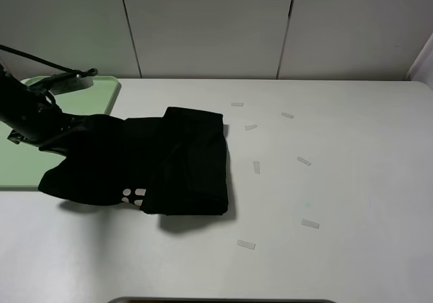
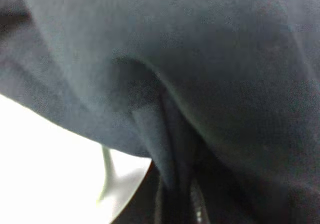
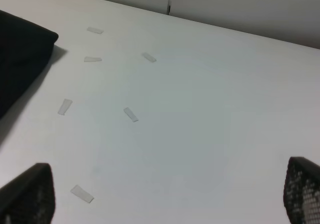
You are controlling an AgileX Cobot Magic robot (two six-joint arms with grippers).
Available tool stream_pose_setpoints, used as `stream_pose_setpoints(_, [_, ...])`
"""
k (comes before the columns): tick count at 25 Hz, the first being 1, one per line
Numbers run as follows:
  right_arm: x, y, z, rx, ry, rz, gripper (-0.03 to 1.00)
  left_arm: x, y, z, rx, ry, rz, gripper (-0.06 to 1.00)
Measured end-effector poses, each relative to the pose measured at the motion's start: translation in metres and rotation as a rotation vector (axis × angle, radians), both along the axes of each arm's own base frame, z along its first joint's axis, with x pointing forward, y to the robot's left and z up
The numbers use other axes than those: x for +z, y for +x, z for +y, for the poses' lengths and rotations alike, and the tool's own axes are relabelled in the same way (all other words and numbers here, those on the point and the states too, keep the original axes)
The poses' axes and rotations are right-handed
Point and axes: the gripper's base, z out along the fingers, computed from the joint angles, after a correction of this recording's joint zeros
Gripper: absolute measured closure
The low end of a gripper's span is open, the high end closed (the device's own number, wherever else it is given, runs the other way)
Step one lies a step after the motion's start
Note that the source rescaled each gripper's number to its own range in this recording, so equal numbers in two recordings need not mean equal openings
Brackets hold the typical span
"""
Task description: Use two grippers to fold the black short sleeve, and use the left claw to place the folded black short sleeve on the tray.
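The folding doesn't look finished, and the black short sleeve (image 1: 183,161) is not yet on the tray (image 1: 101,90). Nearest you, low in the exterior frame, a tape strip (image 1: 245,245) lies on the white table (image 1: 352,181), with others scattered to the right of the shirt. Just beyond, centre-left of the frame, the shirt sits with only its right part a compact folded block, a few pale letters (image 1: 133,195) showing at its lower left edge. Its right part rests on the table; its left part rises toward the left gripper (image 1: 66,126). That gripper seems clamped on the cloth: in the left wrist view black fabric fills nearly everything and bunches into a pinch at the bottom, though you can't see the fingers plainly. Farther back, in the upper left, the tray lies partly behind that arm. The right gripper (image 3: 164,199) is apart, its fingers wide at the lower corners of its view, holding nothing. What's left, I'd judge, is folding the left part over, then the carry and the release onto the tray.
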Motion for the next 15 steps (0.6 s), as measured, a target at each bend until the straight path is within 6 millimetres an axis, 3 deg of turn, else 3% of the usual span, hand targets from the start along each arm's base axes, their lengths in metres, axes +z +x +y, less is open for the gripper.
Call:
stream_pose_setpoints(7, [0.000,0.000,0.000,0.000,0.000,0.000,-0.03,0.013,-0.001,-0.006,0.023,-0.071,0.133,0.94])
stream_pose_setpoints(15, [0.000,0.000,0.000,0.000,0.000,0.000,-0.03,0.034,0.016,-0.034,-0.047,-0.081,0.048,0.94])
